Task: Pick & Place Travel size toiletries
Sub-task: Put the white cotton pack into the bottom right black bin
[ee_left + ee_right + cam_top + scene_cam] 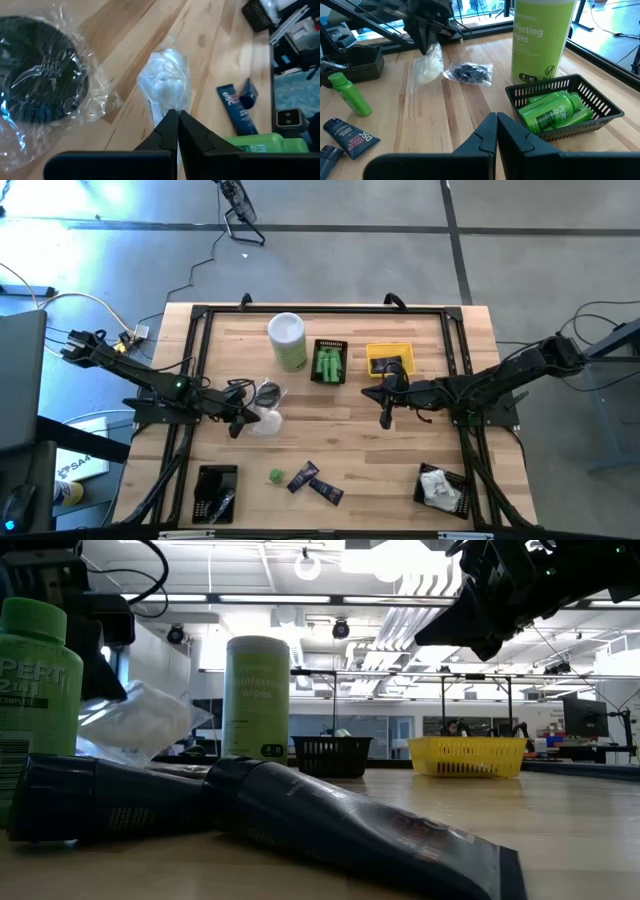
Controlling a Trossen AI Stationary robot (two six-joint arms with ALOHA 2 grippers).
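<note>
Both arms (170, 395) black w/ tapered black fingers (167, 132), poss. green LED.

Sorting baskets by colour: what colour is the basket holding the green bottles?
Black mesh basket, clearest in the right wrist view.

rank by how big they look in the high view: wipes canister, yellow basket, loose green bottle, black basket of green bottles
1. wipes canister
2. yellow basket and black basket of green bottles: look about alike, so not ranked apart
3. loose green bottle, clearly smallest
</note>
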